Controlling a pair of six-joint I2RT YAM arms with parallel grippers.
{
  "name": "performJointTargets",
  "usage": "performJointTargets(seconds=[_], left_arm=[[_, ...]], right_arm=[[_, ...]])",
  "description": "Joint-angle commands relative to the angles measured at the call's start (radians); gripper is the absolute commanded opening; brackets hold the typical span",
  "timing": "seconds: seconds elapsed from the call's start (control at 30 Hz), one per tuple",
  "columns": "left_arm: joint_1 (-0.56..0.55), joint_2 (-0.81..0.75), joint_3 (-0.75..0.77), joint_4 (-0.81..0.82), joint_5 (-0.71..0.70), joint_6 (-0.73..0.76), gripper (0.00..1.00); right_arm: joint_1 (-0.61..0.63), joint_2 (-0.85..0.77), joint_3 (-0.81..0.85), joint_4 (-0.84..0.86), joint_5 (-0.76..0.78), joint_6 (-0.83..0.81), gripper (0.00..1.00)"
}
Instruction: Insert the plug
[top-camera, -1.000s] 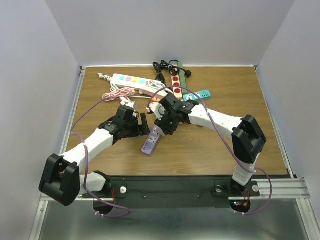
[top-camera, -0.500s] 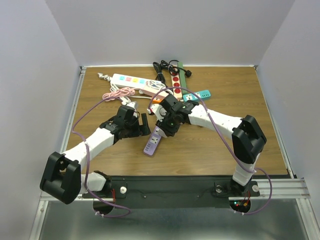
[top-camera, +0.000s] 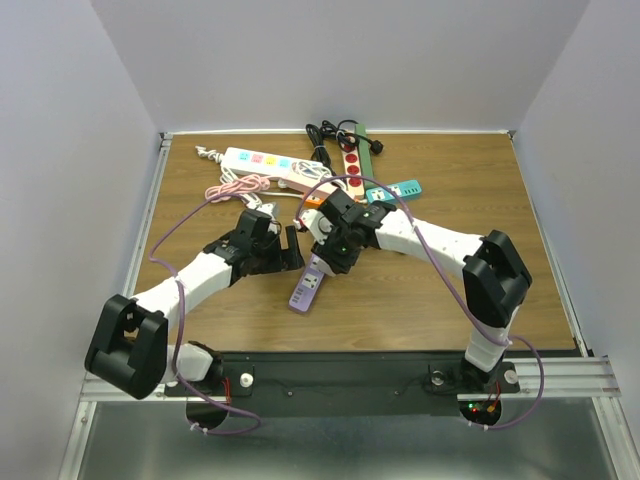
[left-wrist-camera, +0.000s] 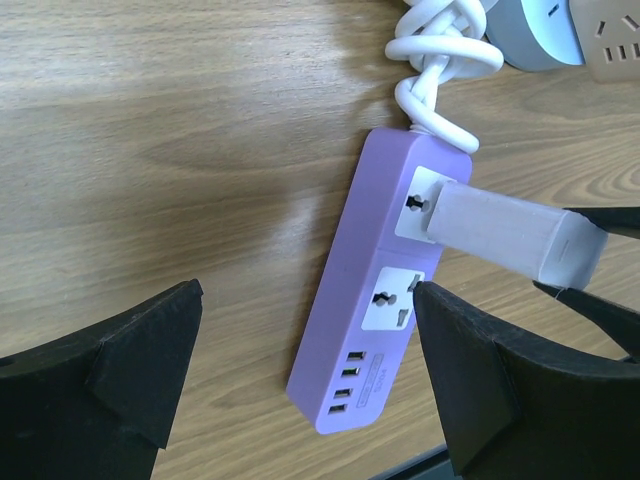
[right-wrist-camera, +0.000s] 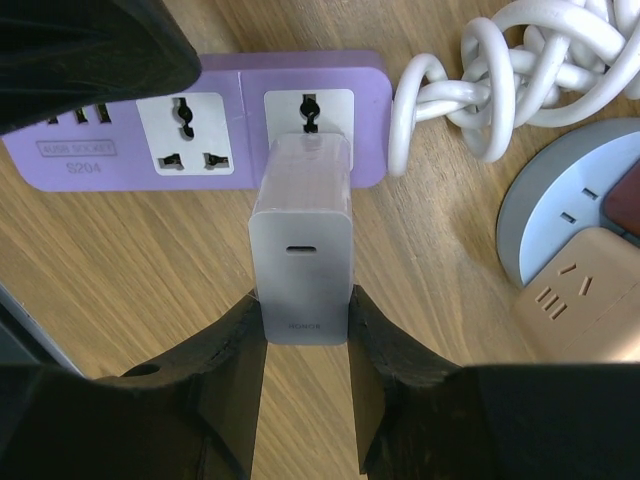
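– While the right fingers (right-wrist-camera: 235, 350) clamp that white plug (right-wrist-camera: 300, 240), is it in yet?
– Nearly, I'd say: it's at the cord-end socket of the purple strip (left-wrist-camera: 365, 250), can't tell if seated. Left fingers (left-wrist-camera: 130, 350) gape wide over the strip, holding nothing

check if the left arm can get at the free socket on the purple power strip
Probably yes: the open left end effector hangs over the free socket; the charger blocks only the other one.
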Motion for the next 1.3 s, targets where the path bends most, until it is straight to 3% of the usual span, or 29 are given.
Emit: performJointTargets(seconds=[0.0, 0.53, 1.03, 1.17, 1.27], left_arm=[[0.002, 0.020, 0.017, 0.067, 0.030, 0.006, 0.99], [0.002, 0.066, -0.006, 0.265, 0.111, -0.101, 0.99], [0.020, 0.105, -0.141, 0.278, 0.010, -0.118, 0.98], [0.020, 0.136, -0.167, 0.306, 0.026, -0.115, 0.80], [0.019, 0.148, -0.167, 0.304, 0.019, -0.107, 0.59]], right_arm=[[0.020, 0.028, 0.068, -0.060, 0.011, -0.019, 0.00], [0.035, 0.126, 0.117, -0.093, 0.006, -0.019, 0.00], [0.058, 0.233, 0.248, -0.171, 0.018, -0.022, 0.00], [0.064, 0.276, 0.309, -0.208, 0.034, -0.025, 0.00], [0.066, 0.302, 0.350, -0.224, 0.035, -0.023, 0.00]])
